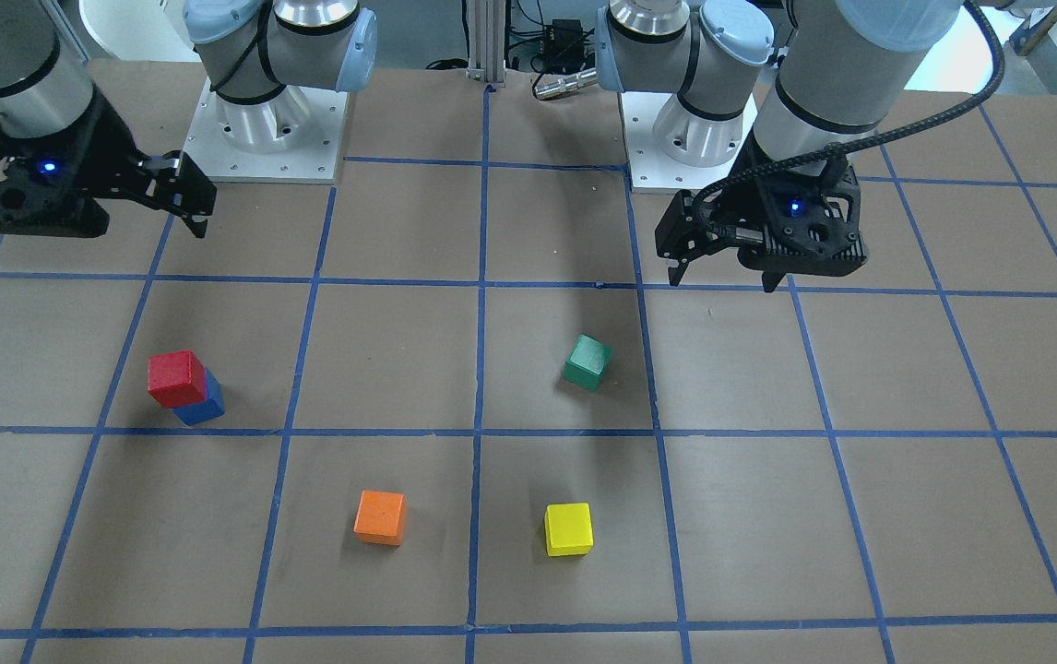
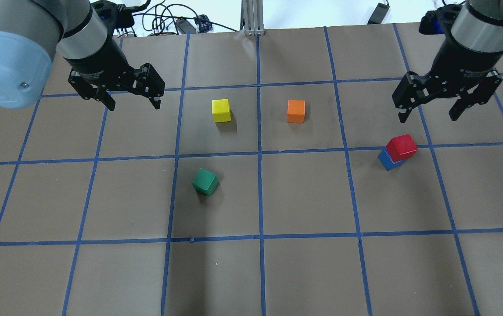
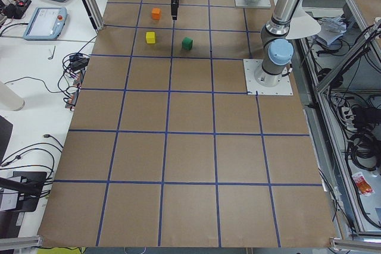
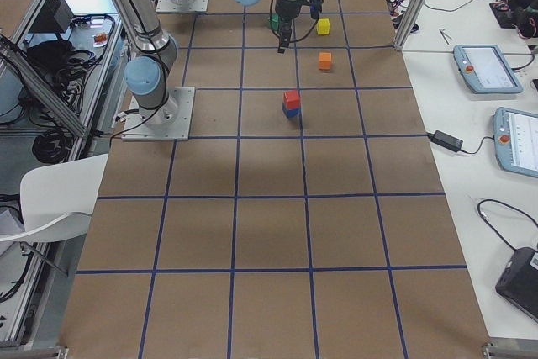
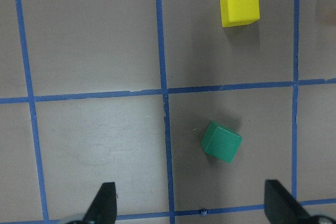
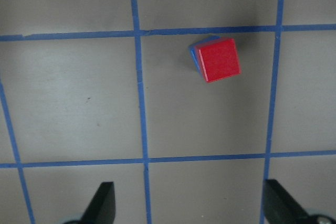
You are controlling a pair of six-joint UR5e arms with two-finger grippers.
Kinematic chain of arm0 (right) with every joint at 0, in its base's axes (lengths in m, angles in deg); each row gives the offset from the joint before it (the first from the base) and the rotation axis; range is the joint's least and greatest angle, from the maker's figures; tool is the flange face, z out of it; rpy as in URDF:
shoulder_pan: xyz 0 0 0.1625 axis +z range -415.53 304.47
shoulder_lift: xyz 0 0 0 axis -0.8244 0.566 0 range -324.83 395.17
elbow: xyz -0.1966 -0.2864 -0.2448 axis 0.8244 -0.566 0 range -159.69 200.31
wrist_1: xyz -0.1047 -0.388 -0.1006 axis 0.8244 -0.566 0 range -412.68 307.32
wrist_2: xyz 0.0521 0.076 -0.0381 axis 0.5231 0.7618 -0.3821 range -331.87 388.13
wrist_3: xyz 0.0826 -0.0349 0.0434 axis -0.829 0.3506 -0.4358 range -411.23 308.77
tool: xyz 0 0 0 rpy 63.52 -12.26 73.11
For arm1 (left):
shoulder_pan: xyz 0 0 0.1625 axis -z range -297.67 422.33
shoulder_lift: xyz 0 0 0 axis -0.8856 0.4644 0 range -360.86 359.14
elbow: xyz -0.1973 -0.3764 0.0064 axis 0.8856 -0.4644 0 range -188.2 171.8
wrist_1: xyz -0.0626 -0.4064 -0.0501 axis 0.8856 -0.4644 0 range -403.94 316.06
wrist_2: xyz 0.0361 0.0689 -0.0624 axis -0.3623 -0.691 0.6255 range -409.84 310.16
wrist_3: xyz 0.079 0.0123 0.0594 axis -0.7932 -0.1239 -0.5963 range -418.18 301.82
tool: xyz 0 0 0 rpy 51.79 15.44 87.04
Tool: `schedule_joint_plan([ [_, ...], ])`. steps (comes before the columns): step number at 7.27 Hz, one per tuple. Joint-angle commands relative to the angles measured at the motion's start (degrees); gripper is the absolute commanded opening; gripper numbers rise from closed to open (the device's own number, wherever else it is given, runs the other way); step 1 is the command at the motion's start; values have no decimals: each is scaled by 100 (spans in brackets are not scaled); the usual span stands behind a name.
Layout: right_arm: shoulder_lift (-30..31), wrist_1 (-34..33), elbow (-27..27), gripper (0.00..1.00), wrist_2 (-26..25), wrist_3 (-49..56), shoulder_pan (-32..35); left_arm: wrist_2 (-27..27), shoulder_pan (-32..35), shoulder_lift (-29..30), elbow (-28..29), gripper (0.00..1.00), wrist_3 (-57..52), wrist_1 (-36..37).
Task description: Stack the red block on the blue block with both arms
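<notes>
The red block (image 1: 176,378) sits on top of the blue block (image 1: 206,407), turned slightly against it. The stack also shows in the overhead view, with the red block (image 2: 401,146) on the blue block (image 2: 386,160), and in the right wrist view (image 6: 219,60). My right gripper (image 2: 428,117) is open and empty, raised above the table just beyond the stack; it also shows in the front-facing view (image 1: 196,217). My left gripper (image 2: 134,104) is open and empty, raised over the table's other half, far from the stack; it also shows in the front-facing view (image 1: 722,277).
A green cube (image 2: 205,181), a yellow cube (image 2: 221,110) and an orange cube (image 2: 296,111) lie apart in the middle of the brown table with its blue tape grid. The green cube (image 5: 221,141) and yellow cube (image 5: 240,6) lie below my left gripper.
</notes>
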Motion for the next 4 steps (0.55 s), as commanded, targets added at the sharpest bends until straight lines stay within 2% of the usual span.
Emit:
schedule_joint_plan([
  [1,-18,-32,0,100,99,-750,707,-7,4,-8,-1,100,-14,13],
  [4,-1,-32,-52,100,83,-697,876,2,4,0,7,100,-5,31],
])
